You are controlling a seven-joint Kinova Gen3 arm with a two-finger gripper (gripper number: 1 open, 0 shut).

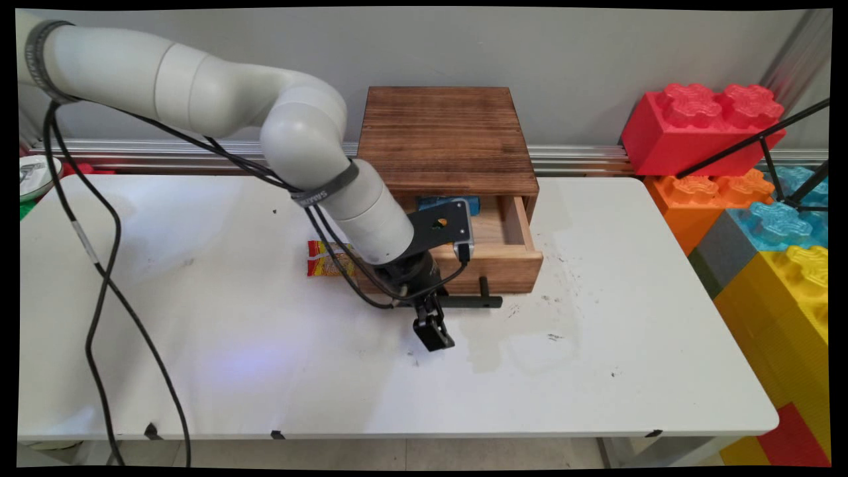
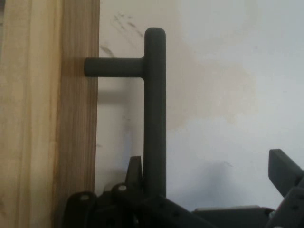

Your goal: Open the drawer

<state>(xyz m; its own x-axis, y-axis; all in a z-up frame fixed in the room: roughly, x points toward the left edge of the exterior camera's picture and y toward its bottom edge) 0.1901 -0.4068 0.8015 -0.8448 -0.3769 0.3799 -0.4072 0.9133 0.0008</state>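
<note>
Main and hand views. My gripper (image 1: 434, 331) hangs low over the table (image 1: 199, 344), just near of the drawer (image 1: 510, 255), which stands pulled out of the wooden box (image 1: 447, 132). My jaws are spread: in the hand view one finger (image 2: 135, 173) lies by the handle (image 2: 155, 109), between bar and drawer front, the other finger (image 2: 285, 171) well clear on the bar's open side, so nothing is gripped. The handle's long axis runs left–right along the drawer's near face, on short posts. A blue packet (image 1: 447, 202) lies inside the drawer; a red-and-yellow packet (image 1: 324, 258) rests on the table, left of the drawer.
</note>
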